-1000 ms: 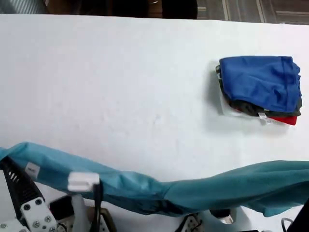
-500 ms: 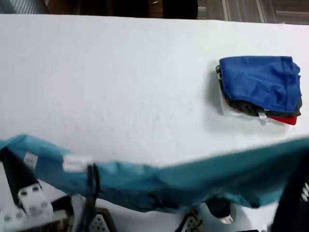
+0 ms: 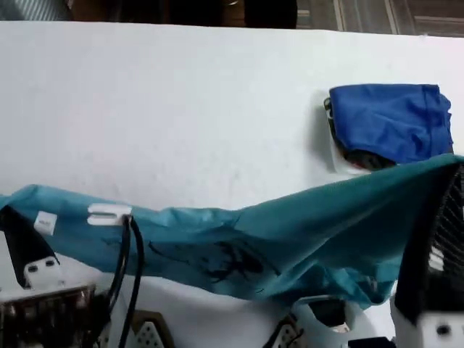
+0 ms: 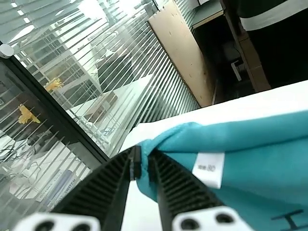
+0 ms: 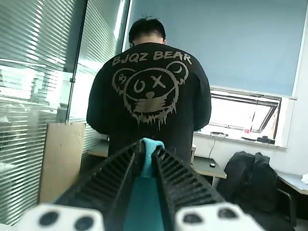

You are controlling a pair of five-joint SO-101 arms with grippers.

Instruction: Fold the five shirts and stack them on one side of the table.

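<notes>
The teal shirt [image 3: 290, 232] hung stretched across the lower frame above the bench [image 3: 181, 109], the left end effector [image 4: 142, 162] clamped on one end and the right end effector [image 5: 148, 150] on the other. Both ends should travel level and taut, laying it flat short of the folded stack [image 3: 391, 119] at upper right. The raised cloth hid the stack's lower edge, so its shirts could not be counted

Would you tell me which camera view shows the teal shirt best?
The high view: the teal shirt is stretched out there nearly full-length. The left wrist view shows one corner pinched in the left hand; the right wrist view shows a small tip pinched in the right hand.
</notes>
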